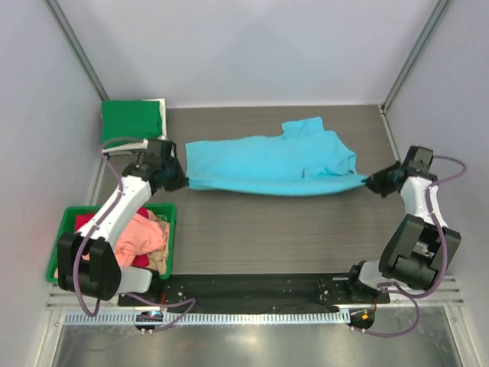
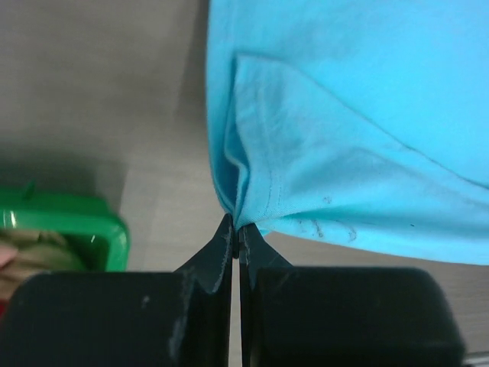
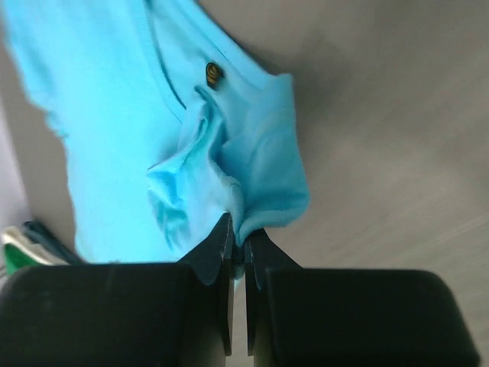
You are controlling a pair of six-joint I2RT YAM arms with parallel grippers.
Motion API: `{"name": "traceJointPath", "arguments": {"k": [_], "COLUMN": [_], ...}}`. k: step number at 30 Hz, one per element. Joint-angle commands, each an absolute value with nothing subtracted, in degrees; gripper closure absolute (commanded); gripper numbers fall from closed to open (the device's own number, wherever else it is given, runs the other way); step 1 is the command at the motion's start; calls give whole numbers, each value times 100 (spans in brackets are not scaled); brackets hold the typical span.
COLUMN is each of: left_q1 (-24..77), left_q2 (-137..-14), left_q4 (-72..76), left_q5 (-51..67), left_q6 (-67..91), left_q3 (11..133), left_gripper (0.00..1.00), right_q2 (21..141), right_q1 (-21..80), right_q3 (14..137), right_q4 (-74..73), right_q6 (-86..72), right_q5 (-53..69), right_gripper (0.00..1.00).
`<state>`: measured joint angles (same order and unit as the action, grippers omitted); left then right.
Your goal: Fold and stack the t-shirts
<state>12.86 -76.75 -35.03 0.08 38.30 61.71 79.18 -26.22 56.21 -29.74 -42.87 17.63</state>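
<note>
The sky-blue t-shirt (image 1: 271,162) is stretched across the middle of the table between both arms. My left gripper (image 1: 179,180) is shut on its left corner; in the left wrist view (image 2: 236,227) the cloth (image 2: 344,115) is pinched at the fingertips. My right gripper (image 1: 372,183) is shut on its right end; in the right wrist view (image 3: 238,233) bunched blue cloth (image 3: 191,153) sits between the tips. A folded green t-shirt (image 1: 133,120) lies at the back left corner. Salmon-pink (image 1: 140,235), red and tan shirts lie in the green bin (image 1: 170,229).
The green plastic bin stands at the left front beside the left arm; its corner shows in the left wrist view (image 2: 107,229). White walls and metal posts close in the table at the back and sides. A black rail runs along the near edge.
</note>
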Motion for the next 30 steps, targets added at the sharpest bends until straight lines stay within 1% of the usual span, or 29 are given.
{"name": "traceJointPath", "arguments": {"k": [1, 5, 8, 11, 12, 15, 18, 19, 21, 22, 24, 25, 26, 27, 28, 30], "left_q1": [1248, 1239, 1239, 1239, 1248, 1239, 1239, 1231, 1169, 1134, 994, 941, 888, 775, 721, 598], "left_q2": [-7226, -6962, -6812, -6777, -6768, -6889, -7214, -7503, -7873, -8267, -8646, -8875, -9251, -9490, -9692, -10308], "left_q4": [-3068, -2953, -2944, -2988, -2988, -3076, -3365, -3479, -3805, -3919, -4253, -4350, -4516, -4578, -4605, -4711], "left_q5": [-35, 210, 290, 299, 308, 237, 246, 255, 316, 343, 456, 492, 562, 737, 877, 1159], "left_q6": [3999, 4096, 4104, 4087, 4087, 4017, 3911, 3798, 3692, 3587, 3490, 3463, 3419, 3402, 3384, 3287], "left_q3": [5111, 4458, 4193, 4104, 4131, 4490, 5429, 6049, 6729, 7428, 8170, 8887, 9234, 9594, 10311, 11070], "left_gripper": [100, 100, 100, 100, 100, 100, 100, 100, 100, 100, 100, 100, 100, 100, 100, 100], "right_q2": [7533, 7199, 6944, 6733, 6680, 6741, 7188, 7329, 7908, 8136, 8760, 8971, 9174, 9611, 9807, 10446], "right_q1": [-2812, -3084, -3296, -3322, -3305, -3217, -2928, -2814, -2690, -2620, -2365, -2286, -2181, -2110, -2057, -1864], "right_q3": [4952, 4474, 4263, 4201, 4210, 4665, 5675, 6278, 6949, 7587, 8197, 8809, 9120, 9767, 10121, 10903], "right_q4": [-2971, -2918, -2918, -2874, -2674, -2566, -2645, -2672, -2899, -2961, -3101, -3190, -3260, -3322, -3366, -3541], "right_q6": [-4095, -4131, -4166, -4227, -4254, -4421, -4561, -4562, -4570, -4579, -4570, -4544, -4561, -4579, -4570, -4527], "right_q5": [1345, 1161, 1143, 1247, 1526, 1653, 1573, 1582, 1556, 1590, 1608, 1600, 1687, 1766, 1828, 1968], "right_gripper": [99, 99, 99, 99, 99, 99, 99, 99, 99, 99, 99, 99, 99, 99, 99, 99]}}
